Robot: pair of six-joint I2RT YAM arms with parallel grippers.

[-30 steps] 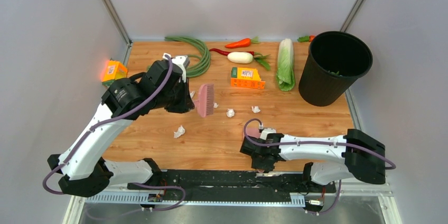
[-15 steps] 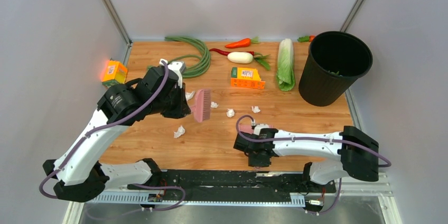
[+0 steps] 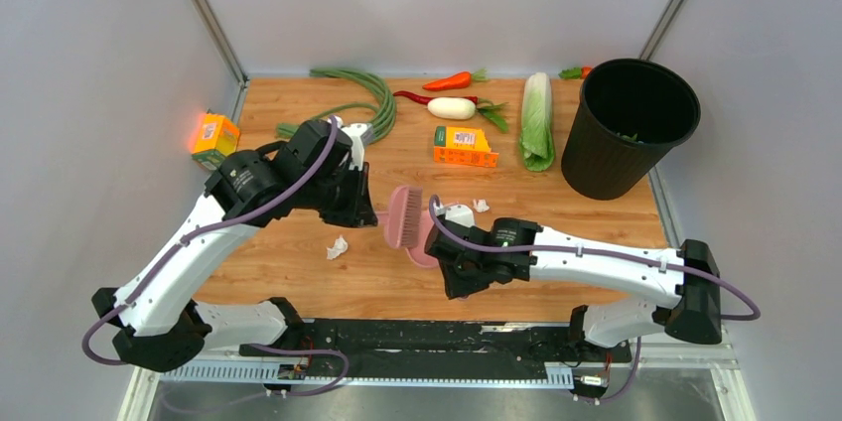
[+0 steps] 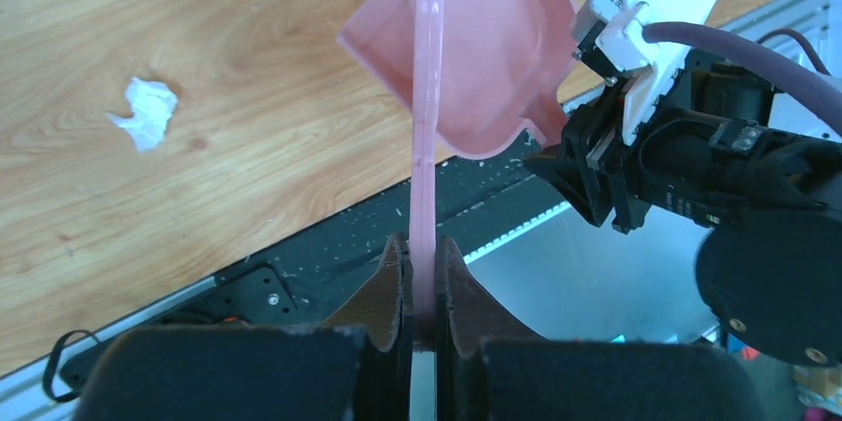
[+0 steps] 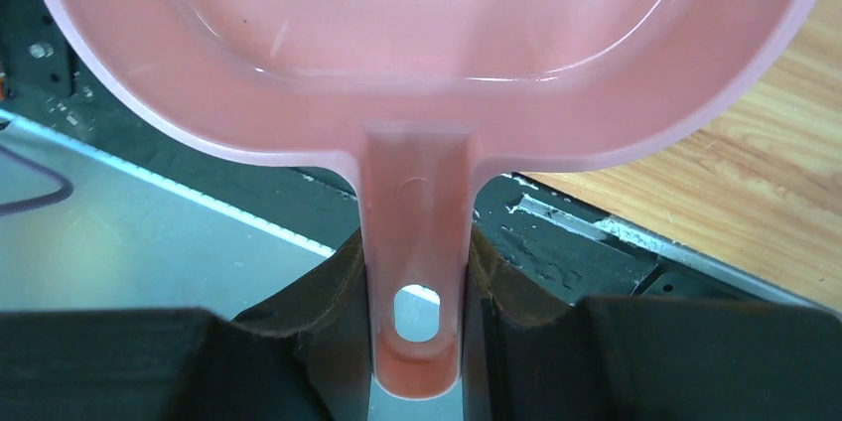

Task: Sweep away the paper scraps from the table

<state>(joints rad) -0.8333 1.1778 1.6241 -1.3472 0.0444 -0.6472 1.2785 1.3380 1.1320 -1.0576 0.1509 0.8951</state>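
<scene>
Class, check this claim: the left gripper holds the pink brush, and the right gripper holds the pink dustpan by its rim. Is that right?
Not quite. The right gripper holds the pink dustpan by its handle, not its rim; the right wrist view shows it clamped on the handle. The left gripper does hold the pink brush.

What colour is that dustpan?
The dustpan is pale pink, clearest in the right wrist view.

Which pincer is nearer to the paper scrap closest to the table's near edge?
Left. The left pincer, gripping the pink brush, sits just beyond and right of the paper scrap; the right pincer, holding the dustpan, is farther off to its right.
</scene>
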